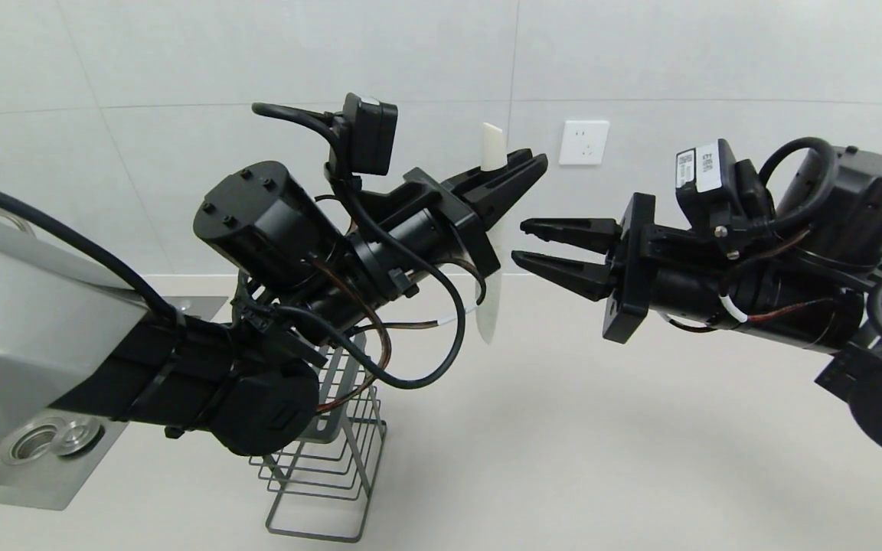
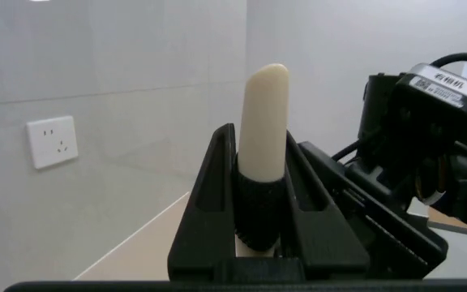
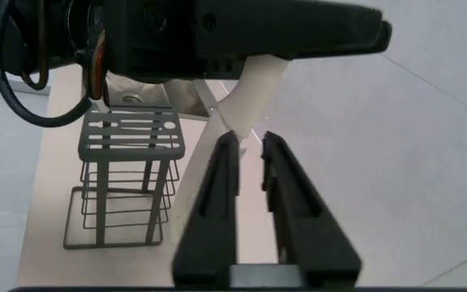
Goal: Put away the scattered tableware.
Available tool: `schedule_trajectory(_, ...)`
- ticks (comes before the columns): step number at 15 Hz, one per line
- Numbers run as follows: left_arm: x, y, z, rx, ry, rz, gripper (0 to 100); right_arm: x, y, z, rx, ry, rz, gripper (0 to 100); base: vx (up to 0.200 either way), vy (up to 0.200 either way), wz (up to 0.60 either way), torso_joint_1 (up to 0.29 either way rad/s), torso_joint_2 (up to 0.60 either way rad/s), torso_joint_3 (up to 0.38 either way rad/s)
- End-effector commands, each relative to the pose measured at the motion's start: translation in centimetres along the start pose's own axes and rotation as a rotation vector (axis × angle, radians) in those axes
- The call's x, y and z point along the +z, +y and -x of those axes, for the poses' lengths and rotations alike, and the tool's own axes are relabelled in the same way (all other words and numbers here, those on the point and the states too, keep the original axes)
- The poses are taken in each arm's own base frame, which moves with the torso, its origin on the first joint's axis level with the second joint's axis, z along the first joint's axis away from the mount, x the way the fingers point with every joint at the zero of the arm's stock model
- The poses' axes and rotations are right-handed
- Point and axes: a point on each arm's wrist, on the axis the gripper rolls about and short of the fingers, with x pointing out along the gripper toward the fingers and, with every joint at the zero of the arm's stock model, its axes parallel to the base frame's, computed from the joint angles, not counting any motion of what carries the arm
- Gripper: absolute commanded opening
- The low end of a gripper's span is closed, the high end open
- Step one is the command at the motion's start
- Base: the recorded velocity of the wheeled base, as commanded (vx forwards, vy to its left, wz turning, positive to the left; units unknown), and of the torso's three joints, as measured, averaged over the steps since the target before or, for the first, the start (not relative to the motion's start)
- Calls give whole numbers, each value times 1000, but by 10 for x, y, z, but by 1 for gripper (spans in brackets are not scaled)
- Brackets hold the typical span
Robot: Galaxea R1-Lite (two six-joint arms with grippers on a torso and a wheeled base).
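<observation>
Cream knife [image 1: 490, 302] clamped upright in my left gripper [image 1: 529, 170]; my right gripper [image 1: 521, 243], narrowly parted, could knock it loose closing in.

head overview, wrist close-ups, shared utensil [image 1: 492, 147]

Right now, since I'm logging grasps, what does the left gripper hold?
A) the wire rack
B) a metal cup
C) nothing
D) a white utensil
D: the left gripper is shut on a white utensil, whose rounded end sticks up out of it.
</observation>
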Motion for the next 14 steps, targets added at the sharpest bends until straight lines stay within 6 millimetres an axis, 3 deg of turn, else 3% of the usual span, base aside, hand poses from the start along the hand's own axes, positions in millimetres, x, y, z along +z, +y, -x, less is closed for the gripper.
schedule_trajectory(1,2,-1,0,-1,-4,-1,0,0,0,0,-1,0,0,100,0,0,0,0,0,0)
schedule_trajectory(6,13,1,3,40,-28,-19,0,12,13,35,-33,11,5,100,0,0,0,0,0,0)
schedule_trajectory(10,59,-3,33,110,-66,-61,0,38,44,104,-179,15,48,100,0,0,0,0,0,0)
schedule_trajectory(14,73,-4,70,182,-25,-77,0,62,65,161,-363,-14,150,100,0,0,0,0,0,0)
